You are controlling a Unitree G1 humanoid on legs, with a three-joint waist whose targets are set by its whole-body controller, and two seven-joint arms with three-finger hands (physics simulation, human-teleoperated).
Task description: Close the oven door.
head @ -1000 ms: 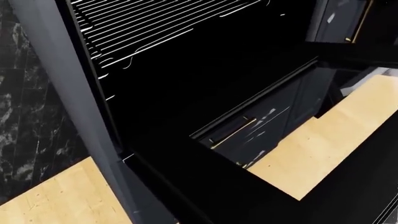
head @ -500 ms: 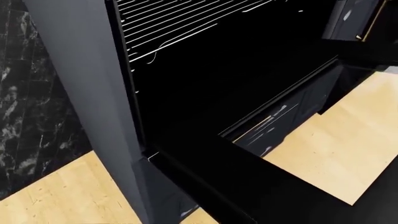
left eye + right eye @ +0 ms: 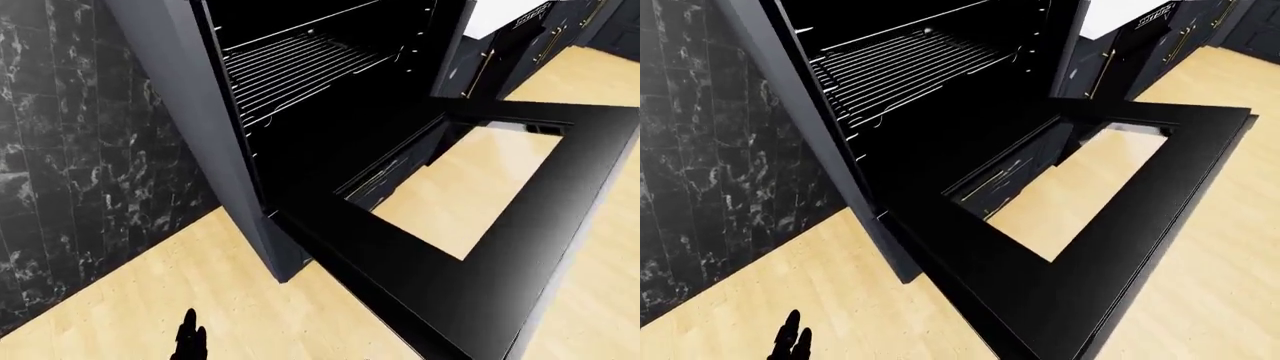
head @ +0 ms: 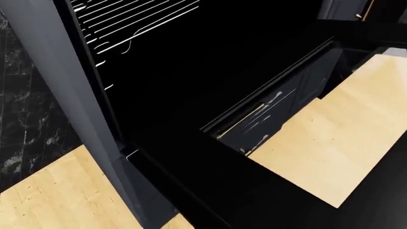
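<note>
Camera shifted, oven door (image 3: 1110, 247) hanging open, dark hand (image 3: 190, 341) below-left, grip state unclear

Only a small black two-lobed tip is showing low at the left of the left-eye and right-eye views, and it is reading as the fingertips of the left hand (image 3: 190, 339), pointing upward in the view. It is appearing too small and flat to tell whether the fingers are spreading or curling, and it is touching nothing. In the head view, no arm or wrist is separating from the black.
</note>
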